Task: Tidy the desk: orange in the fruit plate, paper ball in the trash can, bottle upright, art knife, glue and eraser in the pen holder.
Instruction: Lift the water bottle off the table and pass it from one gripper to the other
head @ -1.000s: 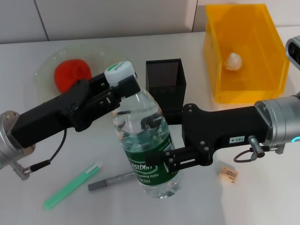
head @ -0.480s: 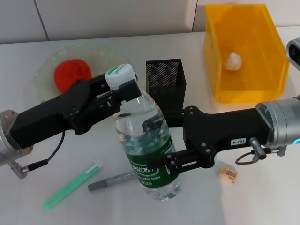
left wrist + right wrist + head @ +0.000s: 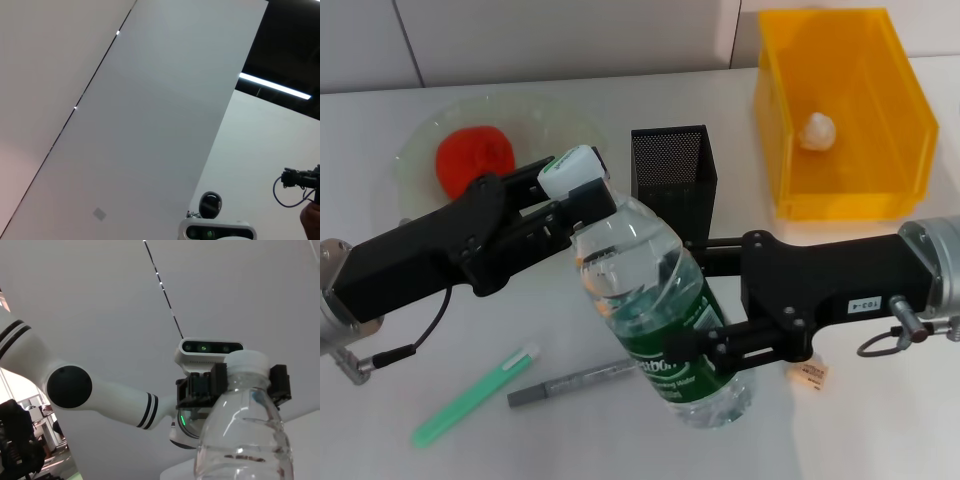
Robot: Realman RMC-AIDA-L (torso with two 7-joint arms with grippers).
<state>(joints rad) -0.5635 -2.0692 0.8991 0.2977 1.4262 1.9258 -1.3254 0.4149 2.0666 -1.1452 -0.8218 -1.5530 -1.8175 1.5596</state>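
The clear bottle [image 3: 655, 300] with a green label leans above the table, white cap up and to the left. My left gripper [image 3: 578, 195] is shut on its neck just under the cap. My right gripper [image 3: 705, 352] is shut on its labelled lower body. In the right wrist view the bottle [image 3: 242, 440] fills the foreground with the left gripper [image 3: 232, 382] clamped around its cap. The orange [image 3: 475, 158] lies in the fruit plate [image 3: 420, 135]. The paper ball [image 3: 817, 130] sits in the trash can [image 3: 840, 205]. Glue [image 3: 475, 395], art knife [image 3: 575, 382] and eraser [image 3: 808, 373] lie on the table.
The black mesh pen holder [image 3: 672, 175] stands just behind the bottle, between the plate and the bin. The eraser is partly hidden under the right arm. The left wrist view shows only wall, ceiling, the robot's head and part of a gripper with its cable.
The bottle has tipped from near upright to a lean. Its base swung right and toward the front with the right gripper, while the cap moved slightly left with the left gripper.
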